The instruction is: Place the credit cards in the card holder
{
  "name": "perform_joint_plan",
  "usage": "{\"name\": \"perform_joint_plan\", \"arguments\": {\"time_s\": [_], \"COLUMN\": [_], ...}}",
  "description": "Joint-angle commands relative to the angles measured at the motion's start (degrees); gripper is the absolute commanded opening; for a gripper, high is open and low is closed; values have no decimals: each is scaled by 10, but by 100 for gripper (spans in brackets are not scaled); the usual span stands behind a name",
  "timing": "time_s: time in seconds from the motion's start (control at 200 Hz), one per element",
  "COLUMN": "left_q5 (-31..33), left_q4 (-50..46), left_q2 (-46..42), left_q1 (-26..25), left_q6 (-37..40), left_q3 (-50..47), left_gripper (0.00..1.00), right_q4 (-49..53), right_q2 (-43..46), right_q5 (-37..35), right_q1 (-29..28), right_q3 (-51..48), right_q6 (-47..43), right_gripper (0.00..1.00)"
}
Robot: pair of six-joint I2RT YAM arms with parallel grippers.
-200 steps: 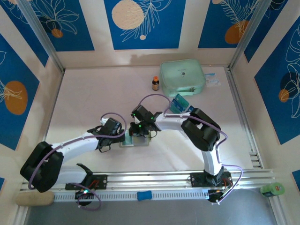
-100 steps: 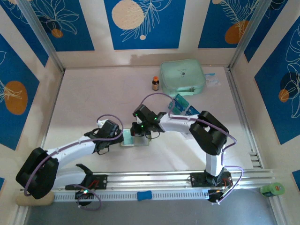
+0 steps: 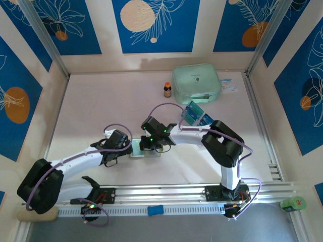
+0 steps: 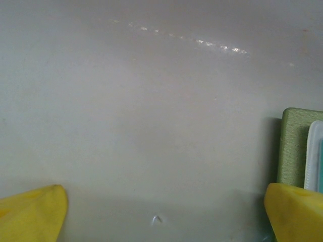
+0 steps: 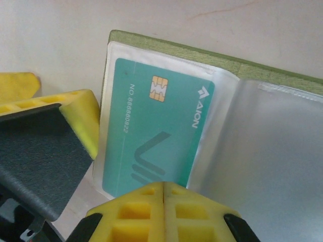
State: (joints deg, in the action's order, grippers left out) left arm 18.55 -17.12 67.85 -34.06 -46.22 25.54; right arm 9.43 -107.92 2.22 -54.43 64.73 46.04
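The olive-green card holder lies open on the table, its clear pockets facing up, and shows in the overhead view between the two grippers. One teal credit card lies flat in its left pocket. My right gripper is shut, its tips meeting over the card's near end without pinching it. My left gripper is open and empty, its right finger beside the holder's edge. More credit cards stand further back in a clear tray.
A large mint-green zip case and a small brown bottle sit at the back of the table. Blue-patterned walls enclose the table on three sides. A metal rail runs along the near edge.
My right gripper has shifted slightly nearer and left over the card holder. The left arm's elbow swung back towards the near left edge, while its gripper stayed by the holder.
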Motion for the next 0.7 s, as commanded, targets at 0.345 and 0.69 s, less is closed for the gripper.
{"name": "perform_joint_plan", "arguments": {"time_s": [0.345, 0.69], "left_q5": [7, 5], "left_q4": [1, 3], "left_q2": [0, 3], "left_q1": [7, 7], "left_q6": [2, 4], "left_q3": [-6, -7], "left_gripper": [100, 100], "right_q4": [17, 20], "right_q2": [11, -22], "right_q5": [-28, -2], "right_q1": [-2, -6], "right_q3": [-15, 13], "right_q6": [1, -2], "right_gripper": [0, 0]}}
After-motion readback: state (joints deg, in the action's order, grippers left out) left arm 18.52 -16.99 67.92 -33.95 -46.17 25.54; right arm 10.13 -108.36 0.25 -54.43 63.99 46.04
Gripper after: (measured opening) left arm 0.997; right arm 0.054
